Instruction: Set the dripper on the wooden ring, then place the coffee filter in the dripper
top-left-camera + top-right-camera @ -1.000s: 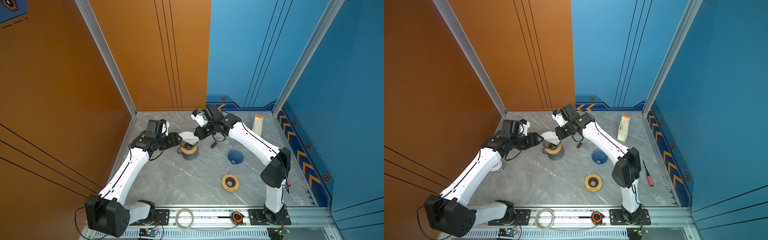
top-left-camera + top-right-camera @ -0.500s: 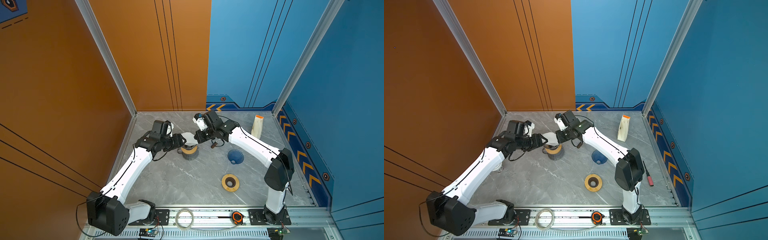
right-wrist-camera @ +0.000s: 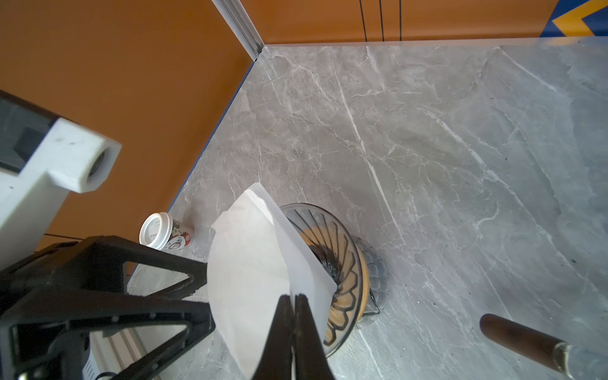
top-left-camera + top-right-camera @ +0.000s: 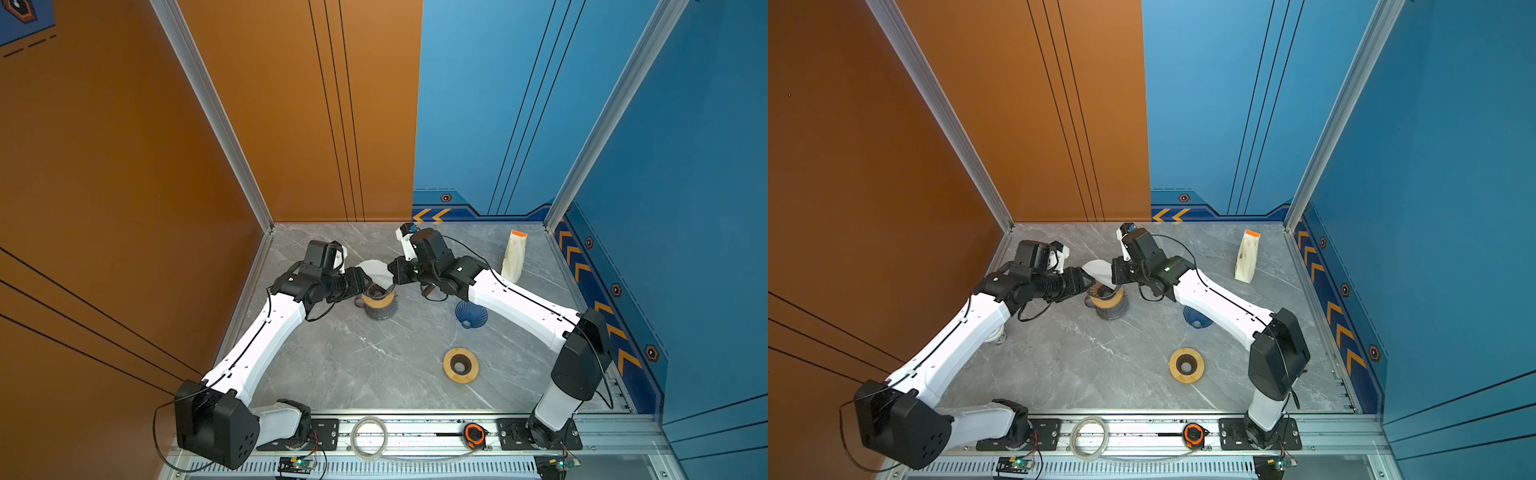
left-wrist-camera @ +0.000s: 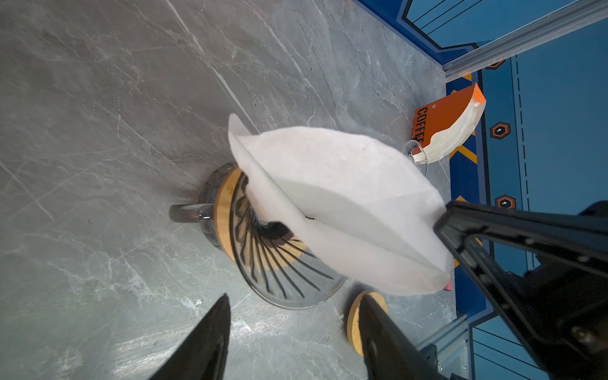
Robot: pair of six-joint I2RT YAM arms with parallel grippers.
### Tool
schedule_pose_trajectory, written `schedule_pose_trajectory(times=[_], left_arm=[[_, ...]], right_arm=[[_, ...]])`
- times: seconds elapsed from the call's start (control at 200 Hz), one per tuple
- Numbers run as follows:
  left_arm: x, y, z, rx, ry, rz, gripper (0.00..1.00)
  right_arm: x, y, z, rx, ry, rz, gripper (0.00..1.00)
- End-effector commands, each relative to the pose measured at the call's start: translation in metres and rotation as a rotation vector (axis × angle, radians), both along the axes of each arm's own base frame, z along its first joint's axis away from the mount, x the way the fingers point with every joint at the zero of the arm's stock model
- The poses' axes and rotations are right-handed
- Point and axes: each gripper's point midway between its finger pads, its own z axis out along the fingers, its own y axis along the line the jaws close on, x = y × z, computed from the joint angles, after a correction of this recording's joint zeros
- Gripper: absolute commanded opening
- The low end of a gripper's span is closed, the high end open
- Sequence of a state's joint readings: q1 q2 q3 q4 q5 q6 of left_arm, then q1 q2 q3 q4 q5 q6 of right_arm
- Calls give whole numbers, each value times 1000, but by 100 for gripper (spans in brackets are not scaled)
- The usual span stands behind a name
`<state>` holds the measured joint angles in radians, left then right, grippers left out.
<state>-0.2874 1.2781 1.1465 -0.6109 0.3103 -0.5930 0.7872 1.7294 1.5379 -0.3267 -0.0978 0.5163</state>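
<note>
The white paper coffee filter (image 4: 376, 269) (image 4: 1098, 268) hangs half open, tilted over the dripper, with its lower edge inside the rim. My right gripper (image 3: 293, 297) (image 4: 392, 276) is shut on the filter's (image 3: 253, 263) folded seam. The dripper (image 4: 377, 296) (image 4: 1108, 297) is clear glass with black ribs (image 5: 279, 263) and a wooden collar, and it stands on a glass server. My left gripper (image 5: 292, 297) (image 4: 365, 284) is open, with nothing between its fingers. It is beside the dripper's (image 3: 342, 263) rim, just under the filter (image 5: 345, 204).
An orange and white coffee bag (image 4: 514, 255) stands at the back right. A blue ribbed cone (image 4: 471, 313) and a wooden ring (image 4: 460, 365) lie right of the dripper. A paper cup (image 3: 163, 232) sits by the orange wall. A brown handle (image 3: 523, 339) lies near the right arm.
The left gripper has edged right, closer to the dripper. The right wrist has turned a little, and the filter stays gripped over the dripper.
</note>
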Motion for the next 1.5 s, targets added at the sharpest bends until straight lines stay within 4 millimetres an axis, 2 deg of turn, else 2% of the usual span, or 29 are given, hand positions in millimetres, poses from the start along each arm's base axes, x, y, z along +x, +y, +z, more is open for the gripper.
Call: schedule_pose_trajectory(times=[0.0, 0.24, 0.381, 0.511, 0.751, 0.876, 0.961, 0.976, 1.062, 1.292, 1.492], left_arm=[[11, 3, 11, 0, -38, 20, 63], [16, 5, 14, -5, -49, 30, 62], [19, 6, 15, -7, -55, 34, 62], [21, 6, 18, -10, -61, 38, 62], [21, 8, 10, -5, -42, 46, 62], [23, 7, 5, -10, -28, 56, 59], [25, 8, 2, -17, -21, 68, 58], [26, 7, 1, -20, -19, 70, 57], [28, 6, -1, -34, -18, 79, 55], [32, 6, -12, -41, 12, 96, 47], [35, 4, -20, -41, 38, 95, 43]], right_arm=[[2, -3, 10, 56, -11, -92, 0], [-7, 3, 4, 93, 2, -129, 0], [-10, 5, 6, 102, 0, -117, 7], [-11, 6, 10, 93, -7, -90, 18], [-8, 1, 12, -4, 7, 3, 33], [-8, 2, 7, -116, 12, 79, 34], [-10, 4, -4, -204, 29, 136, 34], [-9, 7, 3, -202, 14, 146, 34], [-11, 11, -2, -268, 11, 191, 34], [-8, 16, -8, -321, 2, 218, 34], [-4, 11, -9, -346, -6, 194, 35]])
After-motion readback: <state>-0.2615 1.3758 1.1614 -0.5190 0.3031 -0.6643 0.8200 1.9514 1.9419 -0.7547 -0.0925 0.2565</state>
